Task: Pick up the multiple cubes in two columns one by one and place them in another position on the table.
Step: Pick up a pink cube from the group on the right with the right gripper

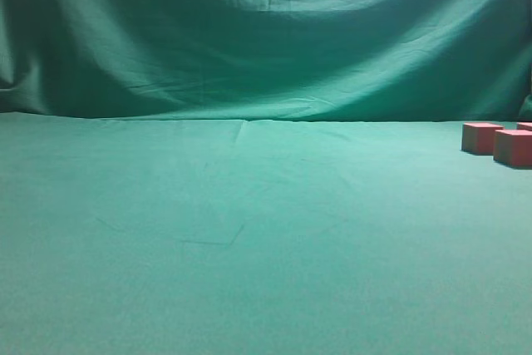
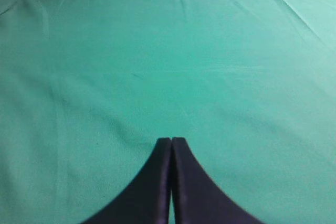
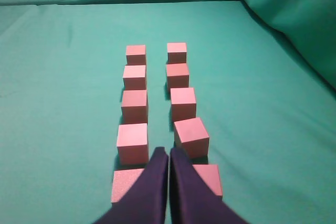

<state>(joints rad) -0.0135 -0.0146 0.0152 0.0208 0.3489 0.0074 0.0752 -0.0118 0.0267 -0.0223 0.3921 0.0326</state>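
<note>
The tabletop (image 1: 249, 239) is a broad stretch of slightly wrinkled green cloth, with a draped green backdrop (image 1: 266, 31) hanging behind it. From the exterior view only a few of the cubes (image 1: 482, 137) show, tucked at about three o'clock on the far right edge; one sits nearer and partly cut off by the frame, and a sliver of another peeks behind it.

The right wrist view gives the full layout: the cubes (image 3: 134, 106) stand in two columns of five running from six o'clock up toward twelve, a narrow lane of bare cloth between the columns. They are salmon-pink, plain-faced, each apart from its neighbour. The second cube up in the right column is turned a little askew compared with the rest.

The right end effector (image 3: 168, 151) is clenched, its two dark fingers pressed together with nothing between them, hanging over the lane at six o'clock, between the nearest pair of cubes and partly covering both.

The left end effector (image 2: 171, 140) is likewise clenched and empty, fingers meeting tip to tip above bare green cloth, with no cube showing in its view. Neither arm is visible in the exterior view.
</note>
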